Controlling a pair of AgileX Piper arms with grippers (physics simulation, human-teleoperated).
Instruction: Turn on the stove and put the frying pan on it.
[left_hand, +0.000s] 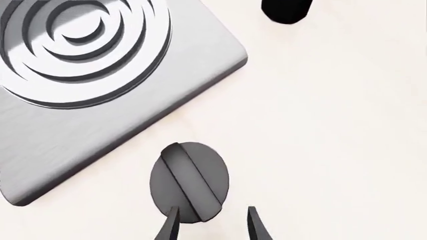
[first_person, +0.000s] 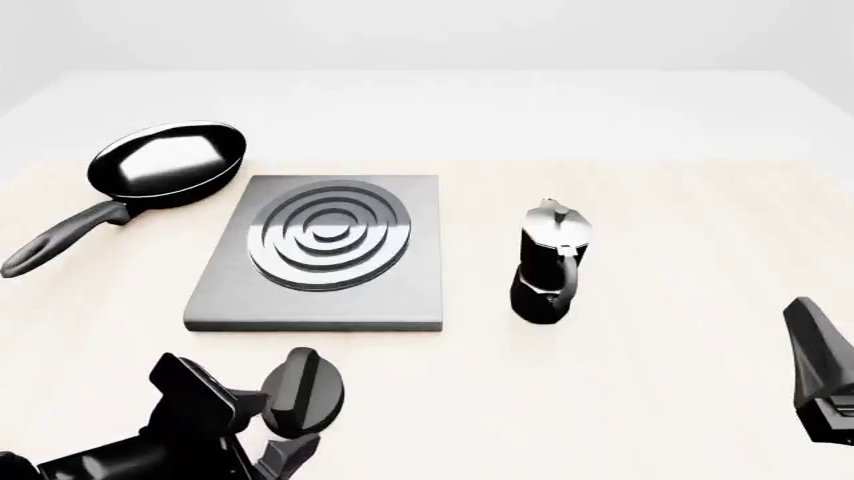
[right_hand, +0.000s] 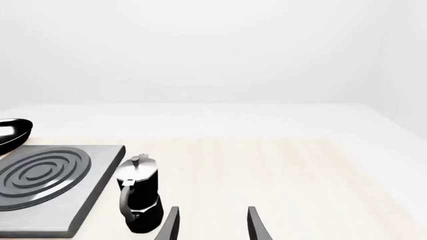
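Note:
The stove is a grey slab with ring burner at mid table; it also shows in the left wrist view and the right wrist view. Its black knob lies in front of it. The frying pan sits on the table behind and left of the stove, handle pointing left and toward me. My left gripper is open just short of the knob, one fingertip over its near edge. My right gripper is open and empty at the right.
A black moka pot with a silver lid stands upright right of the stove, left of my right gripper's line in its wrist view. Its base shows in the left wrist view. The right gripper sits at the frame's right edge.

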